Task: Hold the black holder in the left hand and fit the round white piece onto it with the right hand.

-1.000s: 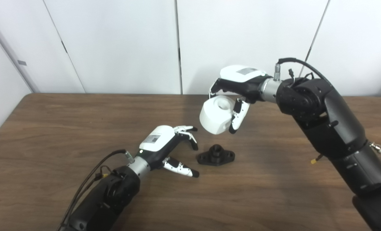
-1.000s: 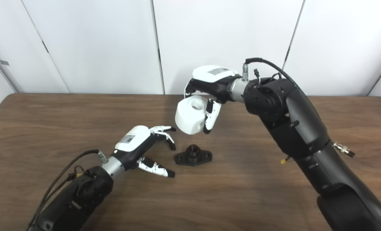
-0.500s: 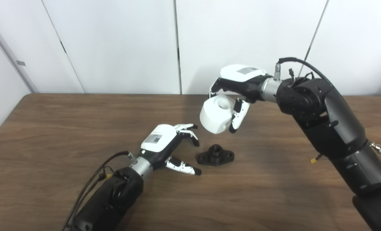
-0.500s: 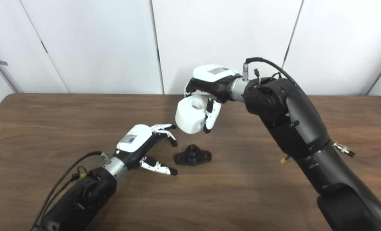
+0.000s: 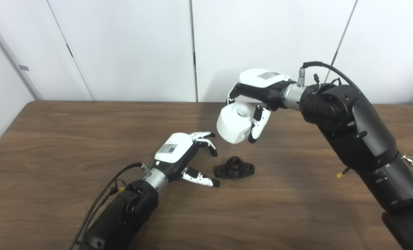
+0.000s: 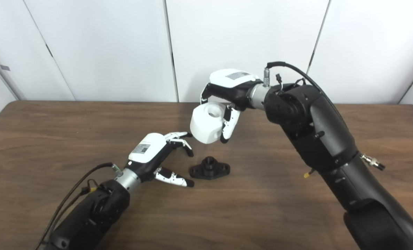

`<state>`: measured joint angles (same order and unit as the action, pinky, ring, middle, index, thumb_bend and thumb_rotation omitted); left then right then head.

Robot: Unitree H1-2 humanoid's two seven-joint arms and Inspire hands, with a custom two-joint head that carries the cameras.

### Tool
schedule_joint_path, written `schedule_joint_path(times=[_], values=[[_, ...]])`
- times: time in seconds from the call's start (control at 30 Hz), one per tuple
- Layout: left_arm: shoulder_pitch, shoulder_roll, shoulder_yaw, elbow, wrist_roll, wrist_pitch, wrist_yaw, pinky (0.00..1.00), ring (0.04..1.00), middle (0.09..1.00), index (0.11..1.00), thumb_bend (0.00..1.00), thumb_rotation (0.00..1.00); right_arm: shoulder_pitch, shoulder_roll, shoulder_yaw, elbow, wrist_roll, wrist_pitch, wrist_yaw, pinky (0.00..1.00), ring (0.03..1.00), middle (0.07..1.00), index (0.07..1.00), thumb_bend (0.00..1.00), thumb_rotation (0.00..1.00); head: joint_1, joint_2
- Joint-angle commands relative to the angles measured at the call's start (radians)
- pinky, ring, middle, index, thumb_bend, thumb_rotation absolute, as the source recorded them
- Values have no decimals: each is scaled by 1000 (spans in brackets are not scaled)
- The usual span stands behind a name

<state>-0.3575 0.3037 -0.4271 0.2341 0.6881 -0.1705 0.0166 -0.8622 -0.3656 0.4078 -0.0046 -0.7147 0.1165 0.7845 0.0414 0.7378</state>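
Black holder (image 5: 234,167) on table, ungrasped

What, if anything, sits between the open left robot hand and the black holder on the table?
Nothing visible does. The left robot hand is open just left of the black holder, with only bare table between them. The white piece, held in the right robot hand, hangs above, out of that path.

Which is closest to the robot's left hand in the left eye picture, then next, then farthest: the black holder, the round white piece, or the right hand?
From the left hand:
1. Black holder, lying on the table just to its right.
2. Round white piece, held up in the air, above and right.
3. Right hand, higher and farther back, gripping that piece.
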Motion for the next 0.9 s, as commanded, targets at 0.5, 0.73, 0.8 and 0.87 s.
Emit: schedule_joint_path(times=[0.5, 0.73, 0.8, 0.87], values=[[2, -44, -50, 62, -13, 11, -87, 644, 858, 866, 550, 1000, 289, -56, -14, -28, -26, 15, 5, -30, 771, 835, 758, 482, 523, 131, -7, 5], [1, -47, -56, 61, -22, 11, -89, 640, 857, 864, 547, 998, 289, -58, -12, -26, -30, 9, 8, -28, 763, 832, 758, 482, 523, 130, -8, 6], [2, -48, -57, 58, -29, 14, -92, 645, 859, 865, 550, 993, 291, -58, -11, -27, -32, 11, 13, -24, 765, 831, 757, 482, 523, 130, -8, 7], [2, -48, -58, 56, -34, 17, -96, 649, 860, 863, 552, 991, 287, -59, -10, -27, -35, 10, 17, -22, 768, 832, 758, 482, 522, 130, -7, 8]])
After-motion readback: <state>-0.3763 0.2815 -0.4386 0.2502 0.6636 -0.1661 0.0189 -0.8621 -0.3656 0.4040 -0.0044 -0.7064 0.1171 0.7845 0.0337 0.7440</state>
